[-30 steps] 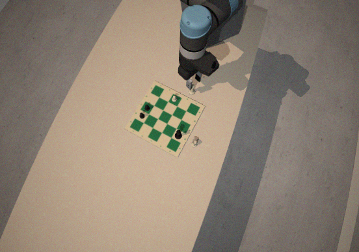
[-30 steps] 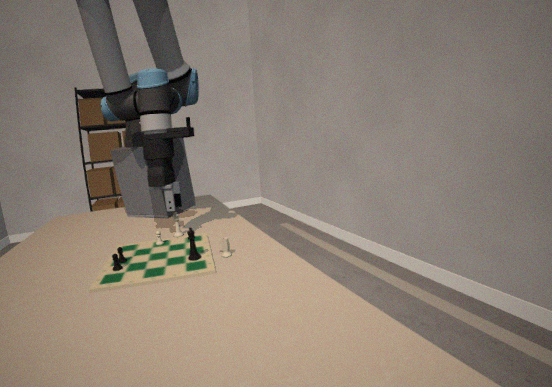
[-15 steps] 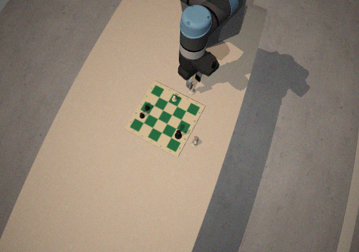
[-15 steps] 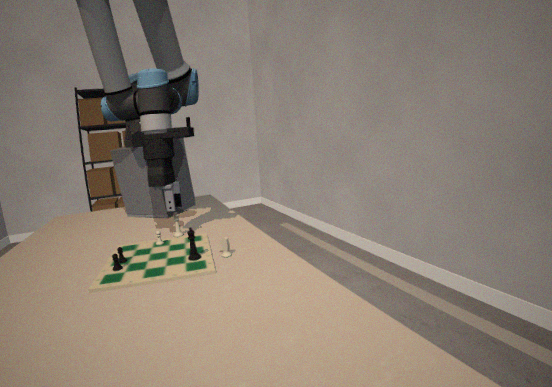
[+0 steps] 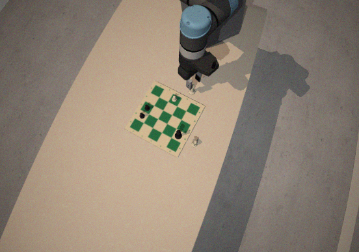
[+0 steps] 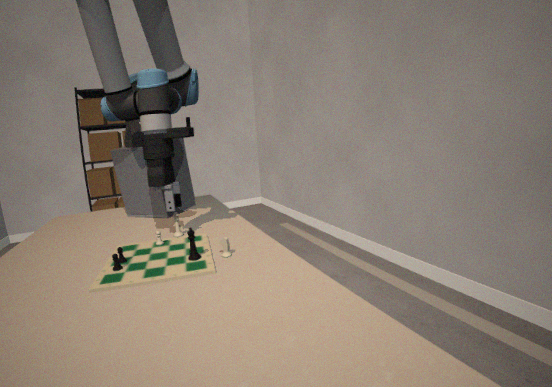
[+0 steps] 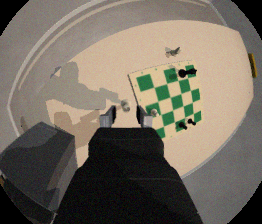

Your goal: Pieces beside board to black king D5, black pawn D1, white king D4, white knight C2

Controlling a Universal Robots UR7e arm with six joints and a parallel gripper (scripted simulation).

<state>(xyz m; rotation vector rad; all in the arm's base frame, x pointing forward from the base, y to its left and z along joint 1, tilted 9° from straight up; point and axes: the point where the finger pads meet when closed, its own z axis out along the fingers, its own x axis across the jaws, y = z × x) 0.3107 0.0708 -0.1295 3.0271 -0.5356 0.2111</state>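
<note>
Tan tabletop (image 5: 97, 184) (image 6: 300, 323) (image 7: 222, 45) ran under the board (image 5: 173, 121) (image 6: 156, 263) (image 7: 173, 89); white king (image 5: 192, 91) (image 6: 178, 231) (image 7: 125, 105) stood upright just off its robot-side edge. Claw (image 5: 194, 81) (image 6: 173, 212) (image 7: 126, 111) hung there above it, fingers parted, nothing gripped; next move looked mostly downward.

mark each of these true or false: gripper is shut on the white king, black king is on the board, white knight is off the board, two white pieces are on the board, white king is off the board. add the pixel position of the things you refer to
The gripper (image 5: 194, 81) (image 6: 172, 200) (image 7: 126, 111) is shut on the white king (image 5: 192, 91) (image 6: 178, 229) (image 7: 125, 105). False: it is open.
The black king (image 5: 178, 134) (image 6: 193, 245) (image 7: 183, 73) is on the board (image 5: 165, 116) (image 6: 156, 255) (image 7: 162, 92). True.
The white knight (image 5: 195, 141) (image 6: 226, 248) (image 7: 172, 51) is off the board. True.
Two white pieces are on the board. False: only one small white piece (image 5: 174, 98) (image 6: 159, 239) (image 7: 153, 113) is.
The white king is off the board. True.
</note>
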